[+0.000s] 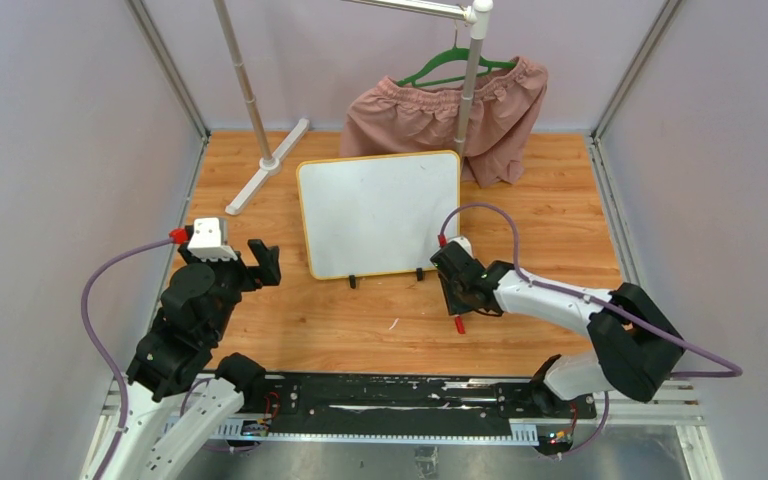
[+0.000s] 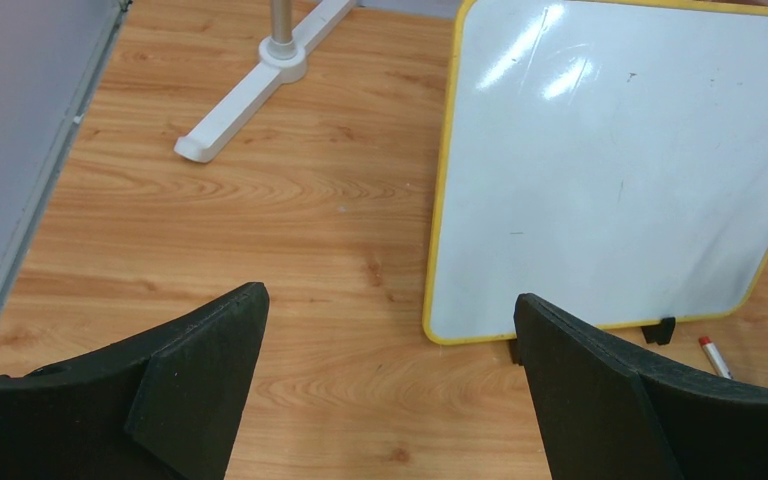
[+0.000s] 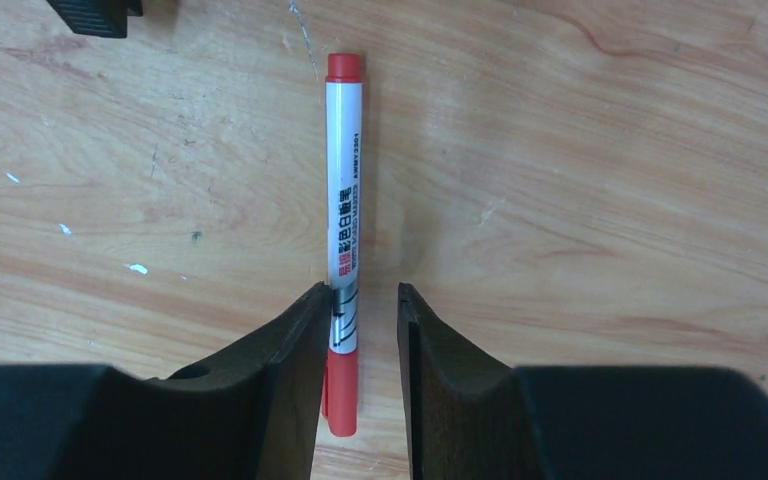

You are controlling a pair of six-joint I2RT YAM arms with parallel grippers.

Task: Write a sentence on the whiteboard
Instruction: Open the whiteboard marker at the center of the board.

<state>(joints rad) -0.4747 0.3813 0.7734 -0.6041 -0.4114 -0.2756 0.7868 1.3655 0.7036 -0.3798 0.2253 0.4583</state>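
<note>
the right gripper (image 3: pixel 360 290) is set astride the red marker (image 3: pixel 343 200), jaws narrowly apart and not yet clamped, the pen's long axis running straight out between them. the marker is laid just before the near right corner of the whiteboard (image 1: pixel 378 215), which is blank; the left gripper (image 2: pixel 391 296), spread wide, is held off the board's left side.

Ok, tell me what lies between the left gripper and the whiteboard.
Nothing but bare wooden tabletop separates the open left gripper from the whiteboard. The left wrist view shows it best.
</note>
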